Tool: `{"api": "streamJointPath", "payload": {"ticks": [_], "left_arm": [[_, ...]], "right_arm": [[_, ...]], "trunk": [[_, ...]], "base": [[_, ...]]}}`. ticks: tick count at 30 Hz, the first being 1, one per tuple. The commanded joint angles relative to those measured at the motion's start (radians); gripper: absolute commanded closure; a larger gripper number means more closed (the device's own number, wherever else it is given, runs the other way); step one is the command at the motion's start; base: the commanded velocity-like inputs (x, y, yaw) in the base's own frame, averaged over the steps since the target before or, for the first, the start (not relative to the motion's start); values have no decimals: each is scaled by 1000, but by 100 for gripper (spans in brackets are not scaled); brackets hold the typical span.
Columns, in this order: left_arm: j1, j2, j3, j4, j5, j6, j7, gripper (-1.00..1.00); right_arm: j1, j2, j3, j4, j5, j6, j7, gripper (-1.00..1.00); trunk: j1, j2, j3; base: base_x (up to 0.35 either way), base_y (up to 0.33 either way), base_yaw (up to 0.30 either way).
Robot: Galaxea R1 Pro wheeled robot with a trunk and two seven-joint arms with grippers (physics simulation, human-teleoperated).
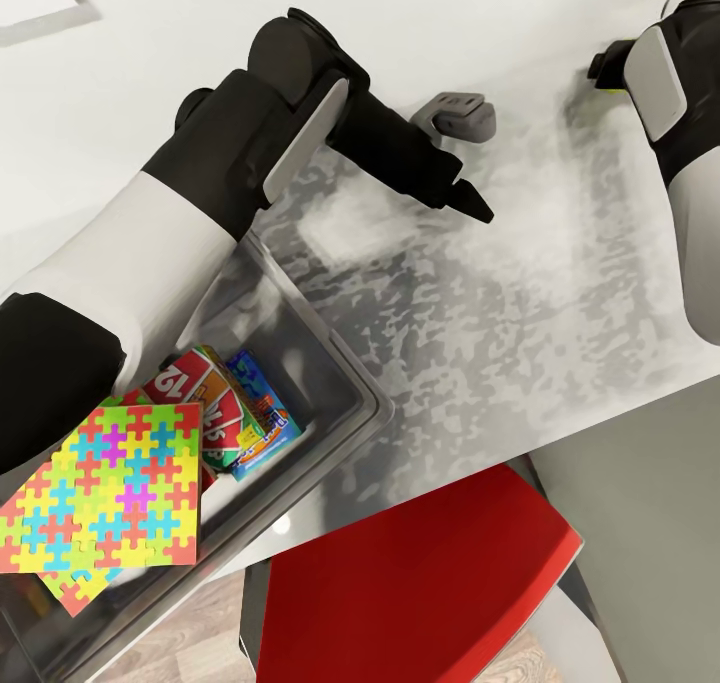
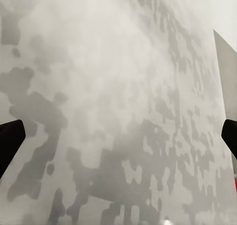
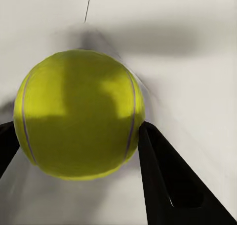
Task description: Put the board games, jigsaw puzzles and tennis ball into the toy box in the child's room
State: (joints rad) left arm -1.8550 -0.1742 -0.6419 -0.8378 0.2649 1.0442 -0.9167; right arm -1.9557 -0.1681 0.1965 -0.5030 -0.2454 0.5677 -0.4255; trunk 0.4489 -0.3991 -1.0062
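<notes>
Mottled pale grey table (image 1: 520, 293) spreads below the head camera. To the left of the left gripper (image 1: 470, 195), the toy box (image 1: 345, 378) holds a jigsaw puzzle (image 1: 110, 493) lying over two board games (image 1: 235, 413). A small grey object (image 1: 460, 115) sits just beside that gripper.

From the left wrist, its fingers (image 2: 10, 141) stand wide apart over bare tabletop.

From the right wrist, the right gripper (image 3: 79, 136) is clamped on the tennis ball (image 3: 79, 114).

Readable print on one game box in the toy box (image 1: 330, 358).
A red and white game box (image 1: 190, 378), lying behind the jigsaw puzzle (image 1: 105, 493), shows large white digits that look like "12". The blue game box (image 1: 262, 413) to its right has print too small to read.
</notes>
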Motion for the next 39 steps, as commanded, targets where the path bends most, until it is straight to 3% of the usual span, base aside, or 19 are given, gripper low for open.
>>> {"api": "streamJointPath", "payload": {"ticks": [1,27,39], "left_arm": [[-1,0,-1,1,-1,3,-4,-100],[-1,0,-1,0,-3,3,-4,-100],[-1,0,1,0,-1,3,-9,-100]], "right_arm": [[0,-1,7,15,-48,-5,-7,100],[15,-3,14,9,-44,-41,-7,100],[15,-4,14,6,-43,-40,-7,100]], "trunk": [[1,-1,-1],[1,-1,-1],[1,-1,16]], "base": [[0,0,0],[0,0,0],[-1,0,0]]}}
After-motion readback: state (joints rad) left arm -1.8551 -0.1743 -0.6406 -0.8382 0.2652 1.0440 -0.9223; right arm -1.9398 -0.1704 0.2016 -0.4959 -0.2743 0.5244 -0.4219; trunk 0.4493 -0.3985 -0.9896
